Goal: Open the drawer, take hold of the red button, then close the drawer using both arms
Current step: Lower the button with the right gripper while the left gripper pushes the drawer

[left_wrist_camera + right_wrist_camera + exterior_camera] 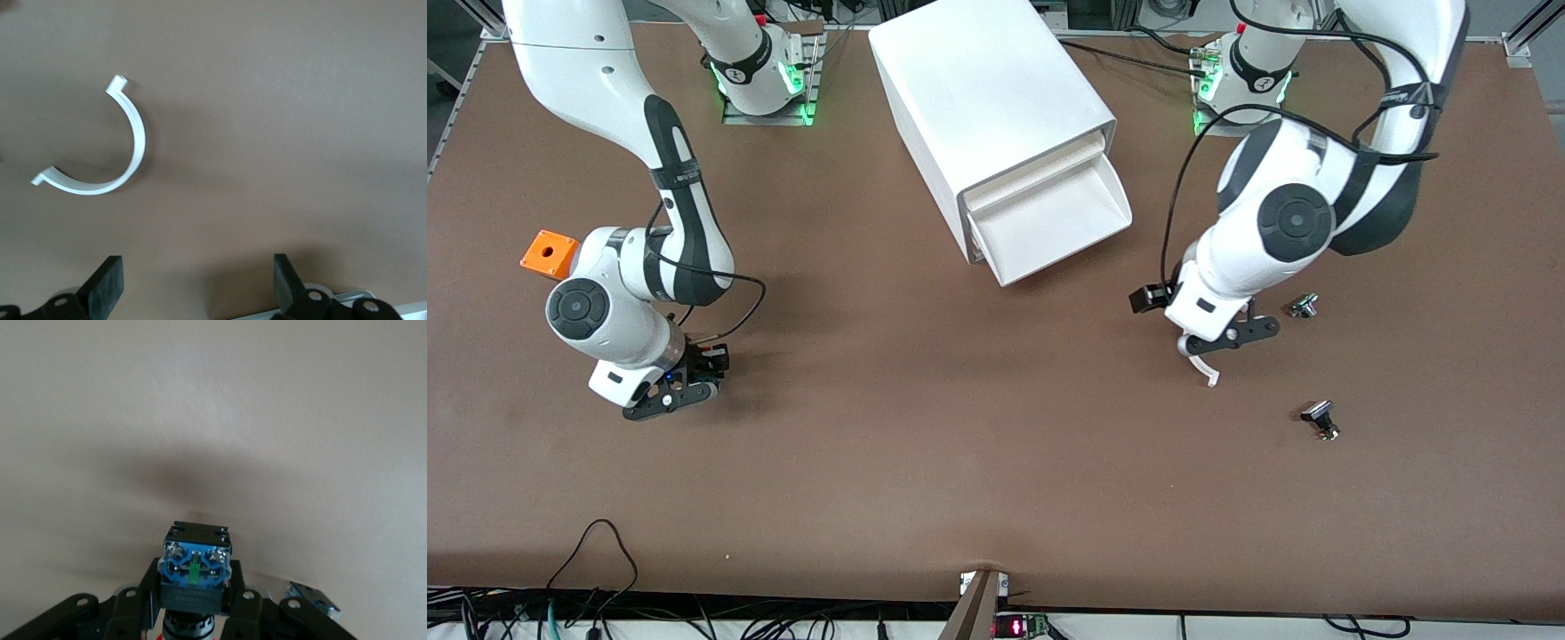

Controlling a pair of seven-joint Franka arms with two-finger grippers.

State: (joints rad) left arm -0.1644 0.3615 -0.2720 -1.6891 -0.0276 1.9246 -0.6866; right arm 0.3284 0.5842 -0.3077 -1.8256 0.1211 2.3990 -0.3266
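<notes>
The white cabinet [996, 107] stands mid-table at the robots' side. Its lowest drawer [1054, 222] is pulled open and looks empty. My right gripper [680, 398] hangs low over the table toward the right arm's end and is shut on the button [195, 568]. The right wrist view shows the button's blue block base and black collar between the fingers [243, 610]; its cap is mostly hidden. My left gripper [1238, 336] is open and empty, high above the table toward the left arm's end, with both fingers [107, 285] wide apart.
A white C-shaped plastic piece [127, 143] lies on the table under the left gripper, also visible in the front view [1199, 357]. Two small dark parts [1303, 307] [1320, 418] lie near it. An orange box with a hole [549, 252] sits by the right arm.
</notes>
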